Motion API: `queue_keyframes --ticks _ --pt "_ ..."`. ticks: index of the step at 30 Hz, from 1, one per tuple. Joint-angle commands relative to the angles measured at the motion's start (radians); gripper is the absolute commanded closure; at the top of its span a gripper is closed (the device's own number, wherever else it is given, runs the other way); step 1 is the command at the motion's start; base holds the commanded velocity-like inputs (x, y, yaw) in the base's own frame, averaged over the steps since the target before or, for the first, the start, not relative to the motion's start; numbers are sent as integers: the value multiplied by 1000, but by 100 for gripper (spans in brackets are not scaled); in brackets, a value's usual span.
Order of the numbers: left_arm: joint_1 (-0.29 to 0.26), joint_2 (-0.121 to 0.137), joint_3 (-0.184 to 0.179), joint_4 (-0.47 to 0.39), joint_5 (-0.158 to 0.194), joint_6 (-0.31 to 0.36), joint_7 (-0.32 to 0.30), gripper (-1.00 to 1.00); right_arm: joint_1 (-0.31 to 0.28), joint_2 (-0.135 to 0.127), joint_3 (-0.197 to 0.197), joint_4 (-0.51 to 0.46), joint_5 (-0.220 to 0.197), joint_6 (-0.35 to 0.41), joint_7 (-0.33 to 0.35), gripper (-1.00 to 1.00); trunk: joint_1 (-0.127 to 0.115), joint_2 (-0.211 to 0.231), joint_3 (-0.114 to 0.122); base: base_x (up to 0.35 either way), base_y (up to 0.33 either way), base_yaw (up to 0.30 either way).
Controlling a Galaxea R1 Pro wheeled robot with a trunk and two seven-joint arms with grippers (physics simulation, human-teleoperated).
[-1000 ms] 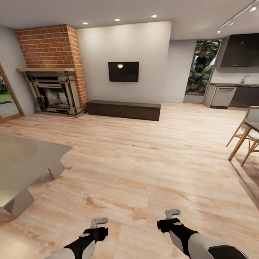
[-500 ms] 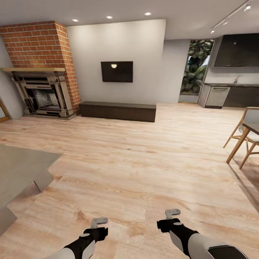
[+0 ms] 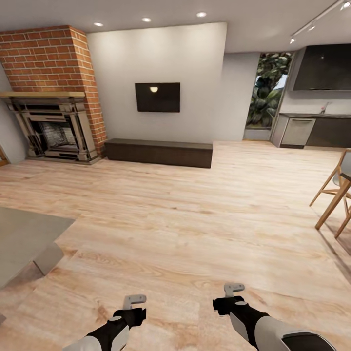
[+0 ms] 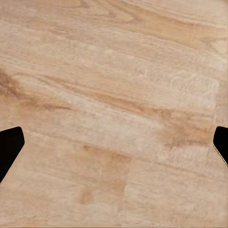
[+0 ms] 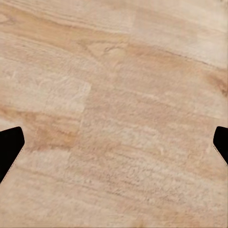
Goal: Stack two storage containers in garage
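Living room (image 3: 185, 224): light wood-plank floor runs across the head view, robot standing on it. Far left, corner of a grey low table (image 3: 24, 234) with a slanted leg. Behind it a red brick chimney (image 3: 48, 56) over a dark fireplace (image 3: 53, 129). Next, a long dark low bench (image 3: 158, 152) against the pale wall, black TV (image 3: 157, 97) above it. Further right a tall window (image 3: 267, 90) with greenery, then dark kitchen cabinets (image 3: 317, 130). Wooden chair (image 3: 336, 195) at the right edge. Left arm (image 3: 109, 331) low in front, left jaws spread wide over bare planks, holding nothing. Right arm (image 3: 253, 324) beside it, well apart, right jaws likewise wide apart and empty.
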Motion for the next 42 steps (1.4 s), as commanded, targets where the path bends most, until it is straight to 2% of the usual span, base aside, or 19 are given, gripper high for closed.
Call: queue_keyframes --ticks 1,42 --pt "-1 0 5 1 1 -4 2 -100 -1 0 7 2 2 -2 -4 -100 1 0 -1 345 0 0" --pt "-1 0 5 1 1 -4 2 -100 -1 0 7 2 2 -2 -4 -100 1 0 -1 345 0 0"
